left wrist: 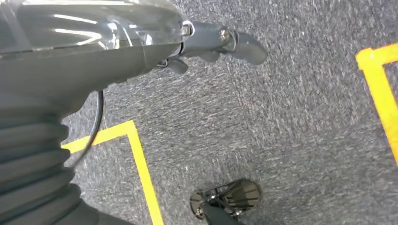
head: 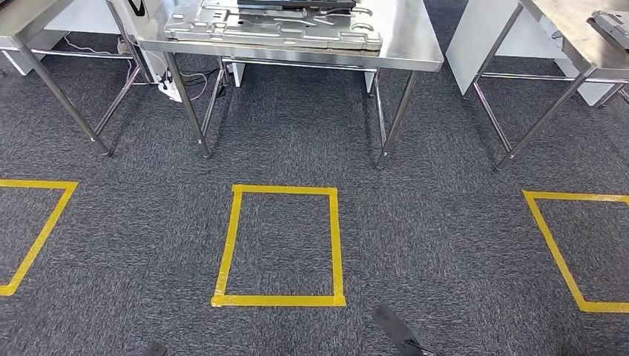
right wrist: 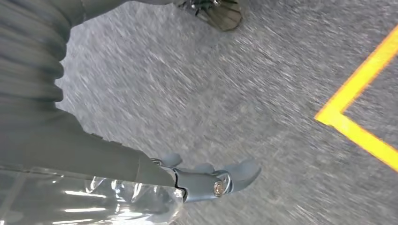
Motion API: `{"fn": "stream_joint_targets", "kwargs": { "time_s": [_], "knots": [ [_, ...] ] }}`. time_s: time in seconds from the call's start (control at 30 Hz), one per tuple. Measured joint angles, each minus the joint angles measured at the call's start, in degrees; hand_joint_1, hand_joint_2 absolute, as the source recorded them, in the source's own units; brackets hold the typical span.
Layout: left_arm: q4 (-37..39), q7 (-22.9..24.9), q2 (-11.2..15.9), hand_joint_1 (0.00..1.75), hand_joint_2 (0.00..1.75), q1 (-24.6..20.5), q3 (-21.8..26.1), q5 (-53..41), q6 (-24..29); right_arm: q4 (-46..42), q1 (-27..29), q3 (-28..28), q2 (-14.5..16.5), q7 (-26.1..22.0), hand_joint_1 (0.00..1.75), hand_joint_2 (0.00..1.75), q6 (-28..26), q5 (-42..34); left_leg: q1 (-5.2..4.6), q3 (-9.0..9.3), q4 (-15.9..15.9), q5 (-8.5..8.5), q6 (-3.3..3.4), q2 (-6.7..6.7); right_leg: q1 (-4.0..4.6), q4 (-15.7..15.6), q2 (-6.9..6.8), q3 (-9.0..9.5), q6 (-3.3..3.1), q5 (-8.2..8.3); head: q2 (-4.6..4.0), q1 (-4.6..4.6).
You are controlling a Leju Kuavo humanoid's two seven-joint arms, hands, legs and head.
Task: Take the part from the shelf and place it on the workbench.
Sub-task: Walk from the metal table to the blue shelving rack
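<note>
Both hands — left hand, right hand — hang empty, fingers loosely extended, over grey carpet; flat silver stamped-metal part lies on far steel workbench.

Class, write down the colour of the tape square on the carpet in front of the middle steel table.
Yellow. The tape square shows best in the head view.

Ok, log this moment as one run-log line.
phase: approach | left hand: empty, hanging over carpet | right hand: empty, hanging | part: on steel table ahead | floor: yellow tape square
</note>
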Motion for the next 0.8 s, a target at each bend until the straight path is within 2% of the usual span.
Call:
{"fn": "stream_joint_targets", "kwargs": {
  "time_s": [0.03, 0.07, 0.1, 0.17, 0.2, 0.23, 0.3, 0.37, 0.43, 0.5, 0.53, 0.57, 0.6, 0.7, 0.73, 0.77, 0.8],
  "knots": [
    [-0.6, 0.4, 0.2, 0.00, 0.00, 0.1, -0.8, 1.6, 0.2, 0.0, 0.8, -0.2, 0.0, 0.2, 0.00, 1.75, 0.3, -0.7, 0.00, -0.19, 0.0, 0.11, 0.10, 0.07, -0.10, 2.5, 0.00, -0.94, 0.06, -0.67, 0.00, 0.25],
    [-1.4, 0.8, 0.3, 0.00, 0.00, 0.1, -1.6, 3.1, 0.5, 0.0, 1.7, -0.4, 0.0, 0.4, 0.00, 1.75, 0.6, -1.3, 0.01, -0.28, 0.0, 0.18, 0.12, 0.10, -0.17, 2.9, 0.00, -0.84, 0.08, -0.21, 0.00, 0.49],
    [-2.2, 1.1, 0.5, 0.00, 0.00, 0.1, -2.4, 4.6, 0.7, 0.0, 2.7, -0.7, 0.0, 0.6, 0.00, 1.75, 0.9, -1.9, 0.03, -0.29, 0.0, 0.23, 0.09, 0.11, -0.22, 1.1, 0.00, 0.29, 0.08, 1.19, 0.00, 0.72],
    [-3.9, 1.8, 0.7, 0.00, 0.00, -0.2, -4.0, 7.3, 1.2, 0.1, 4.3, -1.1, -0.1, 0.9, 0.00, 1.75, 1.5, -3.1, 0.05, -0.26, 0.0, 0.34, -0.08, 0.10, -0.27, -6.6, 0.01, 4.45, -0.03, 4.83, 0.00, 1.20],
    [-4.8, 2.1, 0.8, 0.00, 0.00, -0.3, -4.7, 8.8, 1.4, 0.2, 5.0, -1.3, -0.1, 1.0, 0.00, 1.75, 1.7, -3.7, -0.01, -0.36, 0.0, 0.45, -0.28, 0.10, -0.14, -9.9, 0.01, 6.09, -0.16, 5.91, 0.00, 1.40],
    [-5.5, 2.5, 1.0, 0.00, 0.00, -0.4, -5.6, 10.2, 1.6, 0.2, 5.6, -1.5, -0.2, 1.2, 0.00, 1.75, 2.0, -4.3, -0.07, -0.54, 0.0, 0.60, -0.55, 0.12, -0.01, -12.1, 0.01, 7.00, -0.33, 6.33, 0.00, 1.53],
    [-6.7, 3.4, 1.4, 0.00, 0.00, -0.3, -7.4, 13.3, 2.1, 0.3, 6.9, -2.0, -0.2, 1.6, 0.00, 1.75, 2.7, -5.6, -0.14, -0.89, -0.1, 1.00, -1.23, 0.16, 0.30, -12.9, 0.01, 6.98, -0.67, 6.22, 0.00, 1.50],
    [-7.3, 4.2, 1.7, 0.00, 0.00, 0.4, -9.3, 16.4, 2.6, 0.1, 7.8, -2.6, -0.2, 1.9, 0.00, 1.75, 3.3, -6.9, -0.13, -1.08, 0.1, 0.68, -1.83, 0.15, 0.06, -13.3, -0.07, 6.76, -1.33, 6.59, 0.00, 1.21],
    [-7.5, 5.1, 2.0, 0.00, 0.00, 1.6, -11.2, 19.7, 3.0, -0.7, 7.9, -3.0, -0.3, 2.2, 0.00, 1.75, 4.0, -8.3, -0.26, -2.36, 3.6, -1.97, -2.01, 0.09, -0.15, -13.7, -0.20, 6.66, -2.09, 7.03, 0.00, 0.50],
    [-7.4, 5.9, 2.4, 0.00, 0.00, 3.2, -12.9, 22.6, 3.4, -2.1, 7.6, -3.5, -0.3, 2.4, 0.00, 1.75, 4.6, -9.5, -0.49, -5.10, 10.9, -5.88, -1.96, 0.02, 0.08, -13.6, -0.24, 6.51, -2.44, 7.19, 0.00, -0.49],
    [-7.1, 6.3, 2.5, 0.00, 0.00, 4.2, -13.5, 24.0, 3.6, -3.0, 7.3, -3.7, -0.3, 2.6, 0.00, 1.75, 4.8, -10.0, -0.59, -6.18, 14.0, -7.03, -1.94, -0.01, 0.19, -13.6, -0.25, 6.46, -2.53, 7.25, 0.00, -0.81],
    [-6.7, 6.6, 2.7, 0.00, 0.00, 5.3, -14.2, 25.2, 3.8, -4.0, 6.9, -3.9, -0.3, 2.7, 0.00, 1.75, 5.1, -10.5, -0.65, -6.43, 15.3, -7.13, -1.94, -0.03, 0.25, -13.6, -0.24, 6.41, -2.60, 7.28, 0.00, -0.96],
    [-6.1, 6.9, 2.8, 0.00, 0.00, 6.4, -14.9, 26.3, 4.0, -5.1, 6.5, -4.1, -0.3, 2.9, 0.00, 1.75, 5.3, -11.0, -0.61, -5.59, 14.2, -6.19, -2.05, -0.02, 0.23, -13.5, -0.22, 6.39, -2.62, 7.29, 0.00, -1.03],
    [-4.4, 7.7, 3.3, 0.00, 0.00, 9.1, -16.9, 29.4, 4.5, -8.7, 5.0, -4.7, -0.5, 3.2, 0.00, 1.75, 6.0, -12.3, 0.25, 0.09, 3.5, -1.75, -3.22, -0.21, 0.29, -12.1, -0.12, 5.95, -2.35, 6.73, 0.00, -1.41],
    [-3.9, 8.0, 3.3, 0.00, 0.00, 9.8, -17.6, 30.5, 4.7, -9.7, 4.6, -4.9, -0.6, 3.3, 0.00, 1.75, 6.2, -12.8, 0.49, 1.09, 1.3, -1.23, -3.19, -0.38, 0.54, -11.6, -0.10, 5.63, -2.26, 6.52, 0.00, -1.47],
    [-3.5, 8.3, 3.4, 0.00, 0.00, 10.5, -18.4, 31.7, 4.9, -10.6, 4.4, -5.2, -0.8, 3.4, 0.00, 1.75, 6.4, -13.3, 0.57, 1.31, 0.6, -1.26, -3.04, -0.55, 0.81, -11.2, -0.08, 5.32, -2.22, 6.40, 0.00, -1.42],
    [-3.4, 8.7, 3.5, 0.00, 0.00, 11.1, -19.2, 33.1, 5.1, -11.2, 4.4, -5.5, -0.9, 3.6, 0.00, 1.31, 6.7, -13.9, 0.46, 1.09, 0.6, -1.21, -2.60, -0.72, 0.95, -11.1, -0.06, 5.09, -2.23, 6.41, 0.00, -1.30]
  ]
}}
